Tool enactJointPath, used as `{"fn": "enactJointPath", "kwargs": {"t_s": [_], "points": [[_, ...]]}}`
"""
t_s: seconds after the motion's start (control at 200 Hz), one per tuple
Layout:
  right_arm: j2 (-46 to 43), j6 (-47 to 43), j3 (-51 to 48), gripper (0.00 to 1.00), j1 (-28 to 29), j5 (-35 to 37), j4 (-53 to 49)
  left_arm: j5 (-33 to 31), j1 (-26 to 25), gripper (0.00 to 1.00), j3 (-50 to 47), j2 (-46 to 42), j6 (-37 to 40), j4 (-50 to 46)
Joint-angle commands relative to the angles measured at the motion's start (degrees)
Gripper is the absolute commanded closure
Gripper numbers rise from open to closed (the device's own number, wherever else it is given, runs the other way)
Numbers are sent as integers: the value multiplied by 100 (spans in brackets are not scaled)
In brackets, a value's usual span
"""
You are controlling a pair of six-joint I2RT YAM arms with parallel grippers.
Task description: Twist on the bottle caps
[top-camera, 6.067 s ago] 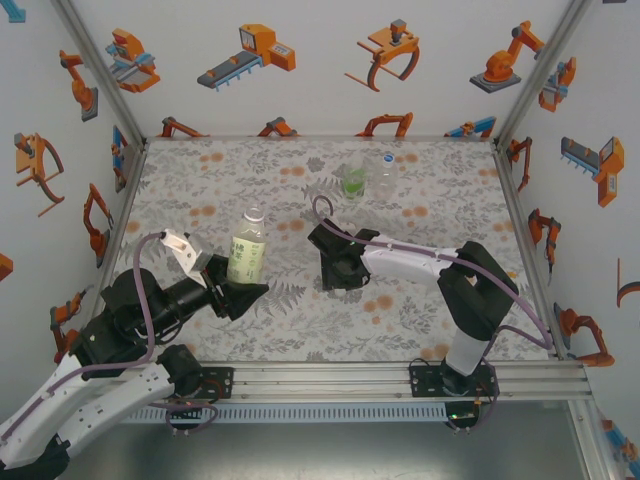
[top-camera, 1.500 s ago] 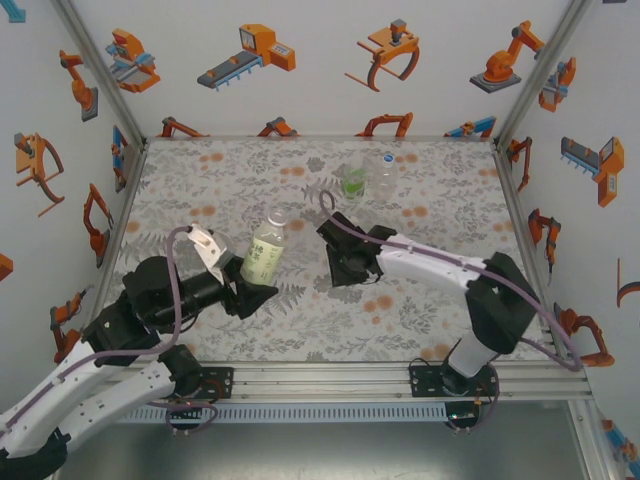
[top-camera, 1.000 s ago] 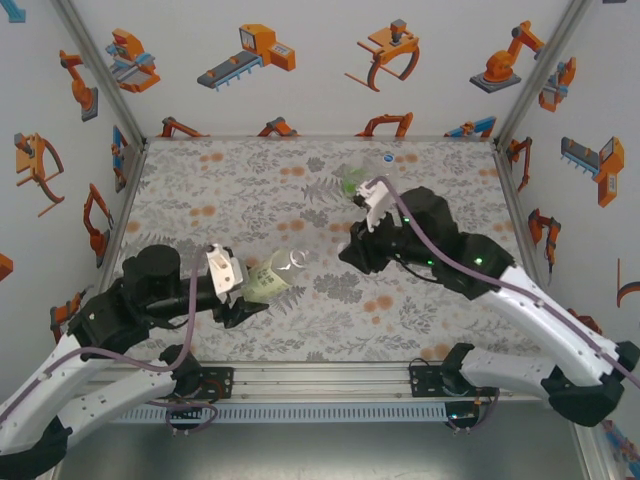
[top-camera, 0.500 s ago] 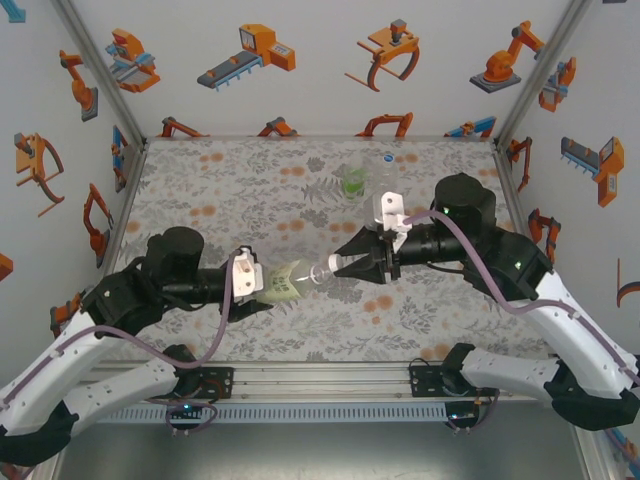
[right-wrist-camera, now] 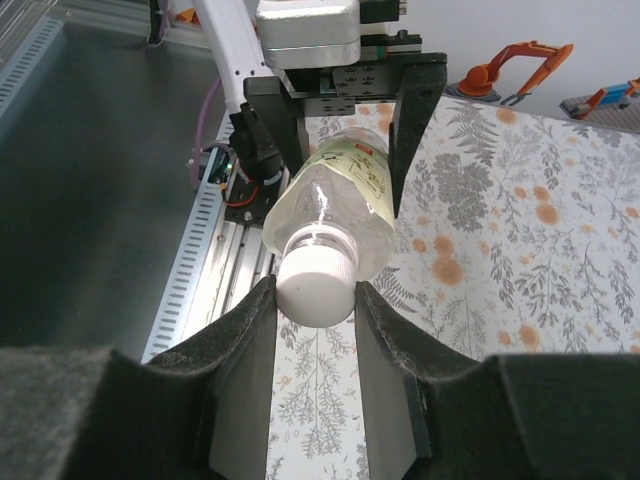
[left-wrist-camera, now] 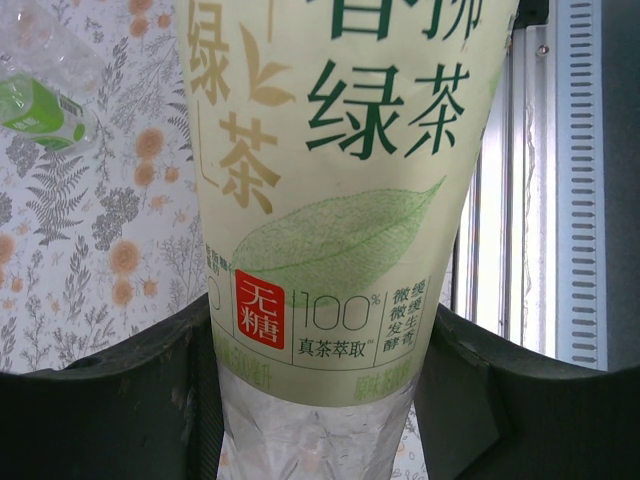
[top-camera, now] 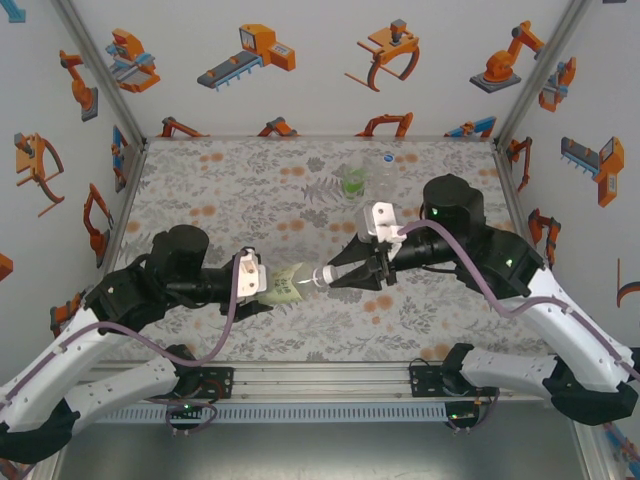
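Right pincer [top-camera: 325, 277] leftward, cap [right-wrist-camera: 316, 283] on bottle [right-wrist-camera: 335, 205]

tabletop [top-camera: 230, 180]: pale grey, printed all over with grey ferns and orange blossoms
held bottle [left-wrist-camera: 340, 200]: clear plastic; creamy yellow-green label with dark green and gold characters, a green leaf and one red square
cap [right-wrist-camera: 316, 282]: plain white
green bottle [top-camera: 353, 182]: clear, with a bright green label
colourless bottle [top-camera: 385, 172]: see-through, no tint
left end effector [top-camera: 262, 288]: black, with a white block
right end effector [top-camera: 335, 277]: black, again with a white block
cables [top-camera: 470, 280]: purple
walls [top-camera: 300, 100]: white, dotted with orange-and-grey robot-arm drawings
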Motion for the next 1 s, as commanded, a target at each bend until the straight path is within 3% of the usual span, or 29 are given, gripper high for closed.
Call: {"fn": "enactJointPath", "kwargs": {"t_s": [0.0,0.335,0.591,0.996], "points": [[36,-169,38,100,97,78,-150,173,-13,100,182,41,71,-37],[279,-638,411,100,479,871,-820,148,-13,100,213,113,-18,-111],[376,-992,648,100,759,1082,-1113,145,-13,100,324,274,-195,-350],[319,-1370,623,100,962,1034,-1255,964,-4,100,271,236,-369,-130]]}}
